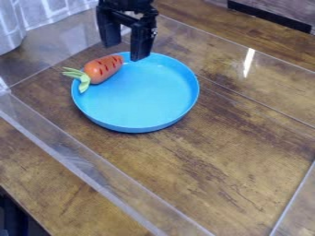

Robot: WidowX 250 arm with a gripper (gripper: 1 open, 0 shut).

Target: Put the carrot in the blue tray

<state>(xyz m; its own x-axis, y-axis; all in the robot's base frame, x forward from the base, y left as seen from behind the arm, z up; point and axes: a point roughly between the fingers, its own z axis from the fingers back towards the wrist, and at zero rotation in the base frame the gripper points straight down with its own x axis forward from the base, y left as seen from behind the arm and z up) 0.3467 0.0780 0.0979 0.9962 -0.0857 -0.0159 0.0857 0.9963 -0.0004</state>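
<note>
A round blue tray (pixel 145 106) lies on the wooden table, left of centre. The small orange carrot (pixel 103 67) rests across the tray's upper-left rim, its green top (pixel 79 78) hanging outside over the table. My black gripper (pixel 127 37) hovers just above and to the right of the carrot, at the tray's far edge. It points down with its fingers apart and nothing between them. It does not touch the carrot.
A clear plastic sheet covers the dark wooden table (pixel 234 157), its raised edge (pixel 87 157) running diagonally along the lower left. A pale object (pixel 10 32) stands at the far left. Glare marks the tabletop at the upper right.
</note>
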